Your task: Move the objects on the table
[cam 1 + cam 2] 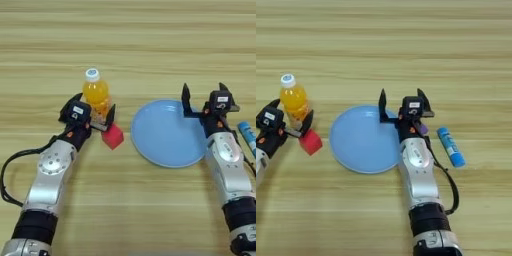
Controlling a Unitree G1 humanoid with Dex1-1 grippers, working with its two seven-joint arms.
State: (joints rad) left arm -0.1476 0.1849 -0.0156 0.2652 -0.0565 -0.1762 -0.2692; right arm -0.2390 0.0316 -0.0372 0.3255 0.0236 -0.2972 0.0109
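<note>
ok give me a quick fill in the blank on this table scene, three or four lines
1. The cap on the orange-drink bottle is ____.
2. The left gripper has its fingers around the base of the ____.
3. The red cube lies to the robot's ____ of the light-blue plate.
4. The open right gripper hovers over the plate's ____ edge.

Missing words: white; bottle; left; right

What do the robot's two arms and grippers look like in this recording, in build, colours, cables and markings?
Both arms have silver-grey forearm shells with a round joint cover, black cuffs nearer the body and loose black cables alongside. Each wrist shows small orange accents. The left gripper and right gripper each have two black pointed fingers on a black housing bearing a small white label.
</note>
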